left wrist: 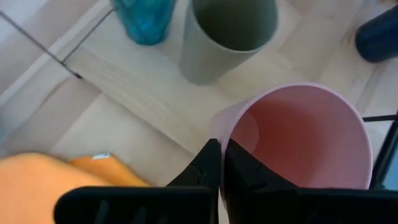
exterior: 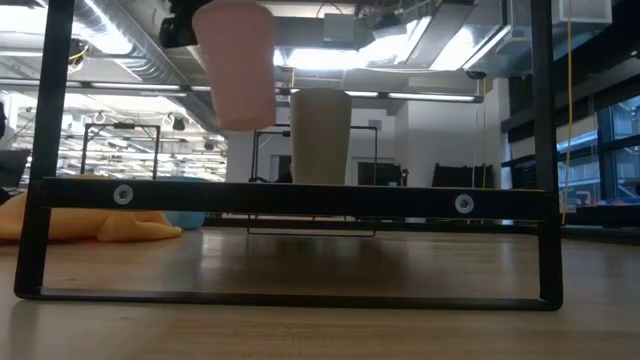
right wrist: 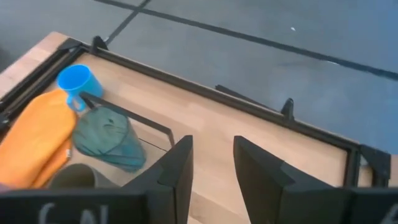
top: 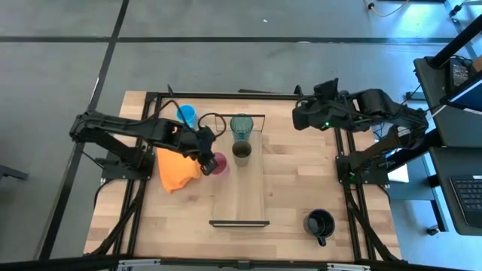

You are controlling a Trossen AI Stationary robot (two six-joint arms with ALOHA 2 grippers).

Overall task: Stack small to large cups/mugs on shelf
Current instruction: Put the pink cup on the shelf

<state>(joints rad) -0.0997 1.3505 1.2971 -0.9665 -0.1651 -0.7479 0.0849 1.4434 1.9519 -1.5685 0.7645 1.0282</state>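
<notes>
My left gripper [top: 206, 159] is shut on the pink cup [top: 219, 163], which hangs in the air just left of the shelf [top: 239, 192]. In the low view the pink cup [exterior: 236, 64] is above shelf height. The teal tumbler [top: 241, 125] and the olive-green cup [top: 241, 151] stand on their bases at the plank's far end. The bright blue mug [top: 186, 115] stands on the table at the far left, and the black mug [top: 318, 223] at the near right. My right gripper [top: 300, 117] hovers open, high over the far right. My left gripper pinches the pink cup's rim [left wrist: 216, 129] on the side toward the table's left. One finger [left wrist: 244, 171] is inside the cup and the other [left wrist: 202, 167] outside it. The fingers slant down from the left. The cup is upright, mouth up, and lifted clear of table and shelf.
An orange cloth [top: 176, 170] lies on the table left of the shelf, under my left arm. Thin black frames [exterior: 300, 195] stand at the plank's two short ends. The plank's near half [top: 239, 203] is bare wood.
</notes>
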